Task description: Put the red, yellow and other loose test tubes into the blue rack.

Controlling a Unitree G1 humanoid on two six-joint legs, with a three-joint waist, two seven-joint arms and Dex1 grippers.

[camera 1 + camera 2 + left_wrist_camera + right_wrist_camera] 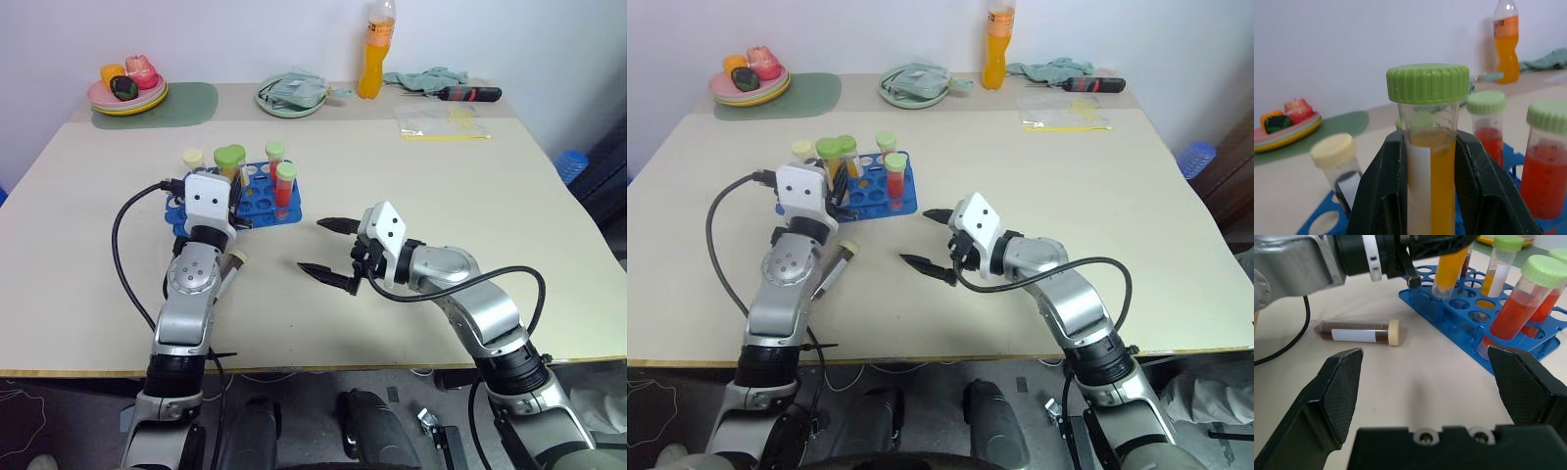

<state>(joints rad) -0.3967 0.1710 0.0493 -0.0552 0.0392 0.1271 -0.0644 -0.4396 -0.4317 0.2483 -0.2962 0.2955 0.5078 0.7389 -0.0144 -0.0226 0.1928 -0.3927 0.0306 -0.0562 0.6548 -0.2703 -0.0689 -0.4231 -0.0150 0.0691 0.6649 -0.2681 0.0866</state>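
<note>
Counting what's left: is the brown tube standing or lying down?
Lying down: the brown tube rests on its side on the table, outside the blue rack.

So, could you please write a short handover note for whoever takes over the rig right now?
Left gripper: shut on the yellow tube with a green cap, holding it over the blue rack, not yet seated.
Right gripper: open and empty, hovering over the table beside the rack.
Done: two red tubes, another yellow one and a cream-capped tube stand in the rack.
Left: seat the held tube, then pick up the dark tube lying on the table near the rack.
</note>
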